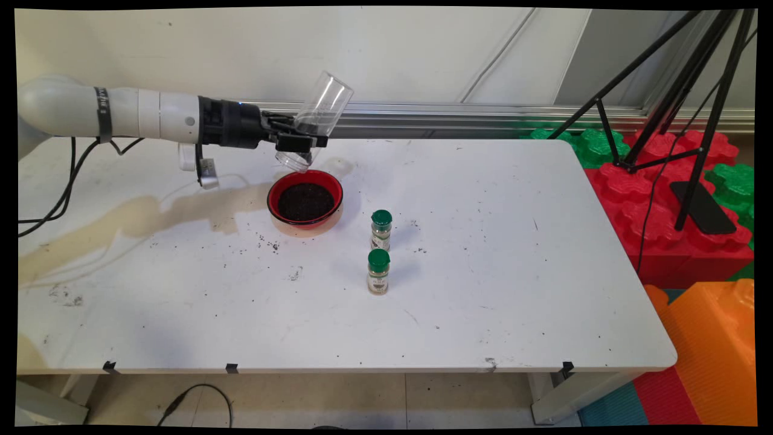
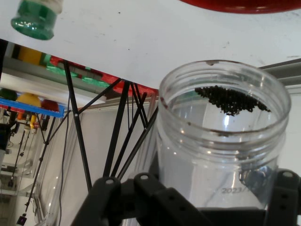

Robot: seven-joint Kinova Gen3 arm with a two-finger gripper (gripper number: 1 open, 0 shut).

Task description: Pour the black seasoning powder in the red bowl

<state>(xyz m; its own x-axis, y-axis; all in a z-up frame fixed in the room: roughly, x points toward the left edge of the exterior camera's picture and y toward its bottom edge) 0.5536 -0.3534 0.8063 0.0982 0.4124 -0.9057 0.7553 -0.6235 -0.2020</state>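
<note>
Your gripper (image 1: 297,140) is clamped around the middle of a clear plastic jar (image 1: 315,119), which is tipped mouth-down just above the red bowl (image 1: 305,199) of dark granules, two green-capped spice bottles (image 1: 380,229) standing apart to the bowl's right. In the hand view a small clump of dark granules (image 2: 231,100) clings inside near the rim (most of the jar looks empty). Expect it to feel light, smooth and slippery, with thin walls that may flex, so grip mid-body, not the threaded neck.

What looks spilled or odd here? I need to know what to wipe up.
Dark grains lie scattered on the white table beside the red bowl. The arm's shadow spreads left of it. The gripper holds a clear jar mouth-down above the bowl.
</note>
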